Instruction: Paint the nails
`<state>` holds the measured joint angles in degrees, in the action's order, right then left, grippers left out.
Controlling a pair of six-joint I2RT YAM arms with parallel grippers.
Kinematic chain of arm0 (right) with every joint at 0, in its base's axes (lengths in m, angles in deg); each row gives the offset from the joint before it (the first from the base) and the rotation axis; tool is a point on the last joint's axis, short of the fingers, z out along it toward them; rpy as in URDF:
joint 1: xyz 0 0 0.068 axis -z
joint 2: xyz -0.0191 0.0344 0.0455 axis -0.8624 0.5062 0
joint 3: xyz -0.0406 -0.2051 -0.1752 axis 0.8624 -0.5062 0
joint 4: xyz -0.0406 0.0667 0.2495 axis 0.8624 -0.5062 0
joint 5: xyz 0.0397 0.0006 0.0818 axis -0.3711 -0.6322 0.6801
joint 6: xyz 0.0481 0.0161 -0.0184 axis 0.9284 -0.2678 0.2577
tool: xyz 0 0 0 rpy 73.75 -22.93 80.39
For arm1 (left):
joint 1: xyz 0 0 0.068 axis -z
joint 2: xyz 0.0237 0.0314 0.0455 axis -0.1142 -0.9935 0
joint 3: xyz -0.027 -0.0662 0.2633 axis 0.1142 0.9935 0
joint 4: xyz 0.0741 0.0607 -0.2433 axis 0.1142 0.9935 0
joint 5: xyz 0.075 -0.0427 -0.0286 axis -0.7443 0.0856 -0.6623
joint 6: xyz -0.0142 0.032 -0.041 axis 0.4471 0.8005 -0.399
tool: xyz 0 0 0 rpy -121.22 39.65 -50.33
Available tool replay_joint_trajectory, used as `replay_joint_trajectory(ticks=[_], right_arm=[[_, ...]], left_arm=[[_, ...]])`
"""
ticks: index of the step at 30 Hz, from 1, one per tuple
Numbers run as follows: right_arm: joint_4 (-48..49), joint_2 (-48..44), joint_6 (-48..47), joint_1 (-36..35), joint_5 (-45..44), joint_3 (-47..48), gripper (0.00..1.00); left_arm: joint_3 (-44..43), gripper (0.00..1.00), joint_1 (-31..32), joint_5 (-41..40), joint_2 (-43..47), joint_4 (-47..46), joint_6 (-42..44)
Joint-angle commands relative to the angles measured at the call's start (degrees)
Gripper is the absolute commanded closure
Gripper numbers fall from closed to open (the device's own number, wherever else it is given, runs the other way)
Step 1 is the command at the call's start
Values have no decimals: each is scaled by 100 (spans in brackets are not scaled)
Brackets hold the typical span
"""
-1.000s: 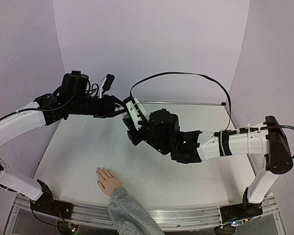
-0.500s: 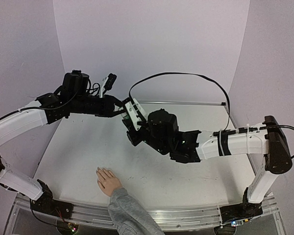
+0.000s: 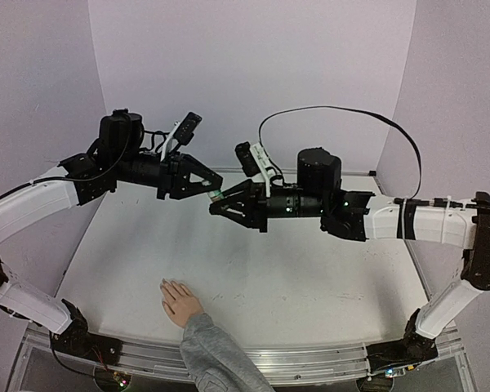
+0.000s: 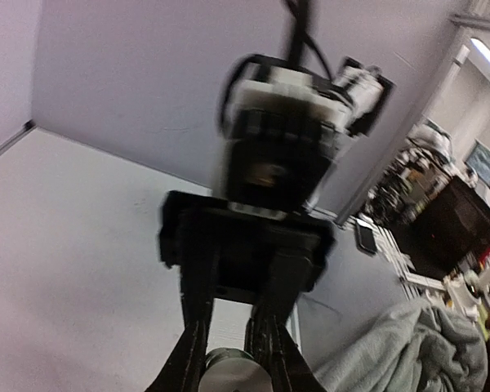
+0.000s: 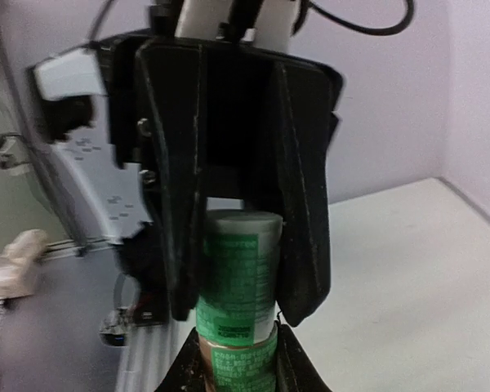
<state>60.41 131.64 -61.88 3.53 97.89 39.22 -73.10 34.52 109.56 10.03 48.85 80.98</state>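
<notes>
While the mannequin hand (image 3: 180, 300) rests below, left gripper (image 3: 210, 190) and right gripper (image 3: 216, 206) meet mid-air. Both pinch one green-labelled bottle (image 5: 233, 286).

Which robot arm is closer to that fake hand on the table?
Left. The left arm's base sits left of the hand; the right arm's base is at the opposite corner. The left end effector and right end effector both grip a bottle above, farther back.

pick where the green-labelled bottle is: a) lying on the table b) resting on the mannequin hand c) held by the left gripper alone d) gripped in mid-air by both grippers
d: the bottle sits clamped in both the left gripper and the right gripper, well above the table.
</notes>
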Motion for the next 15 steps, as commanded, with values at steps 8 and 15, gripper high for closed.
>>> replay_joint_trajectory(ticks=[8, 15], right_arm=[[2674, -599, 1119, 98, 2920, 142, 100], [1627, -1001, 295, 95, 1258, -237, 100]], left_arm=[[-682, 95, 326, 1958, -374, 662, 985], [-406, 18, 205, 693, 106, 829, 634]])
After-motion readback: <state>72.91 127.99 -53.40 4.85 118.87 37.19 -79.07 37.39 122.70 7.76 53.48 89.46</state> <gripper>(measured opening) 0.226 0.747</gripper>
